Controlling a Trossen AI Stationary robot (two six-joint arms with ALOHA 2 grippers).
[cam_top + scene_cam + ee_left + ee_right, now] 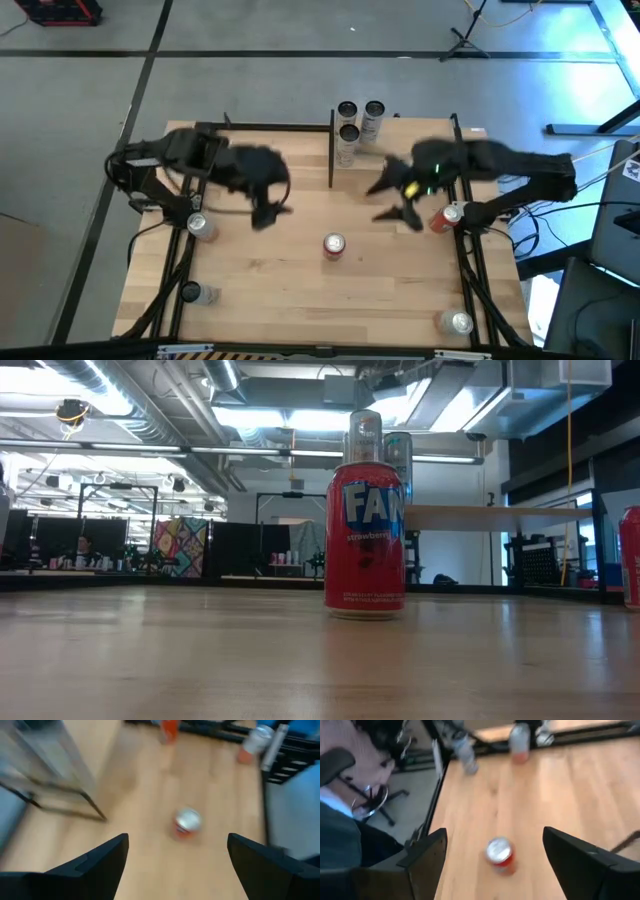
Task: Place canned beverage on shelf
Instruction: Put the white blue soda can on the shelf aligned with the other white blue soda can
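Now both grippers hover above the table with jaws spread wide, holding nothing.

Upright near the middle of the table [250, 280], the red strawberry can [334, 245] stands alone, between and in front of the two arms. The left gripper [268, 212] hangs to its left, the right gripper [398, 200] to its right, neither touching it. Toward the back edge sits the shelf [500, 515], where three more cans [359, 118] are clustered. Other cans stand by the side rails.
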